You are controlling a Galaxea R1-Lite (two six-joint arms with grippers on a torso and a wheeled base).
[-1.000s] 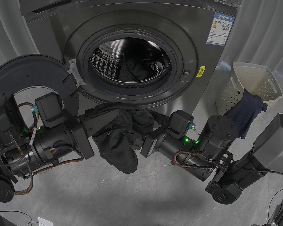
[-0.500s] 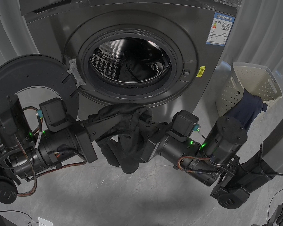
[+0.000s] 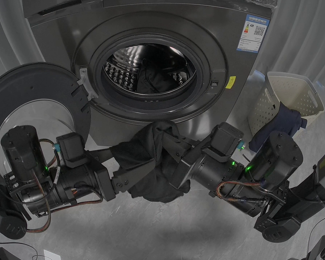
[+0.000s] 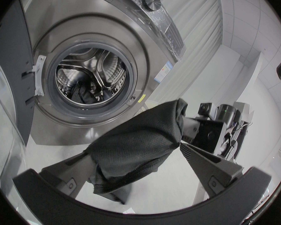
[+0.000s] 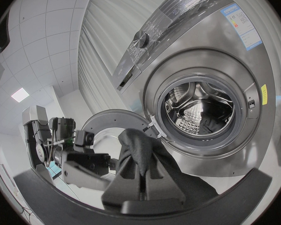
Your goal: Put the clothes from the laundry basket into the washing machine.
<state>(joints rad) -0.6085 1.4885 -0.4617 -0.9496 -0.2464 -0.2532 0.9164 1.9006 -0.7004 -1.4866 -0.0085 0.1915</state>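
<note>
Grey floor (image 3: 133,228), washer (image 3: 206,37) open: one item (image 3: 151,78) inside; right gripper (image 5: 142,167) pinches black garment (image 3: 151,156) at its 6 o'clock, left gripper (image 4: 135,152) spread; navy cloth (image 3: 281,121) waits on basket (image 3: 303,91).

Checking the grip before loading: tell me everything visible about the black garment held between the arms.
The garment is black, knit-looking cloth, bunched and creased. The shut right end effector pinches its top fold; another part drapes over one finger of the open left end effector. The rest hangs loose above the floor, before the washer's open port.
</note>
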